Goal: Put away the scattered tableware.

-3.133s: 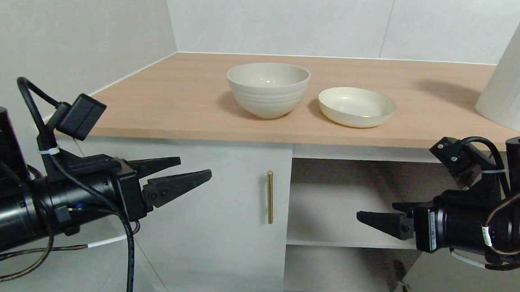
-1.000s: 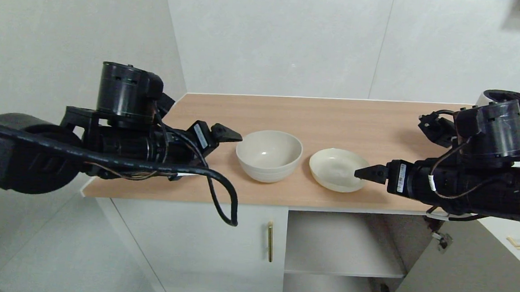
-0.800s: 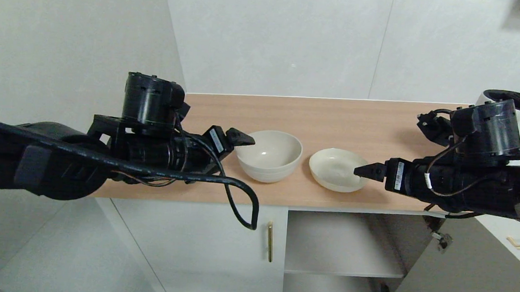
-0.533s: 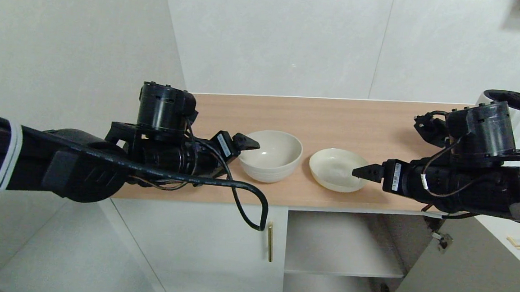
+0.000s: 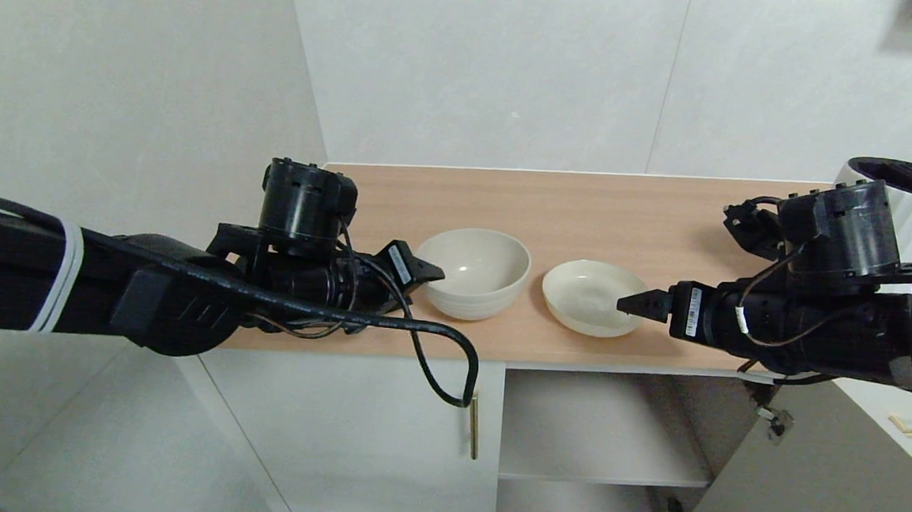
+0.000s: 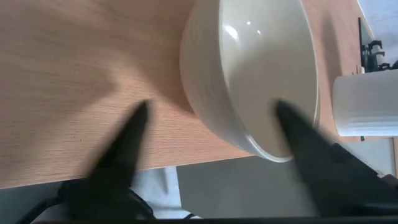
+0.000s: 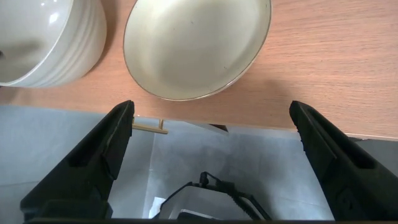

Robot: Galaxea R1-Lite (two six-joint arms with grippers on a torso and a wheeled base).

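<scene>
Bowl [image 5: 472, 281] | left hand [image 5: 430, 272] spread astride it | wrist label [image 5: 401, 263] unreadable

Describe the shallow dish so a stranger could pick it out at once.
Find the wooden counter by the white wall. Two cream pieces sit near its front edge; the dish is the one on the robot's right, by the right claw. It is low and smooth, while the bowl beside it is deep and ribbed.
</scene>
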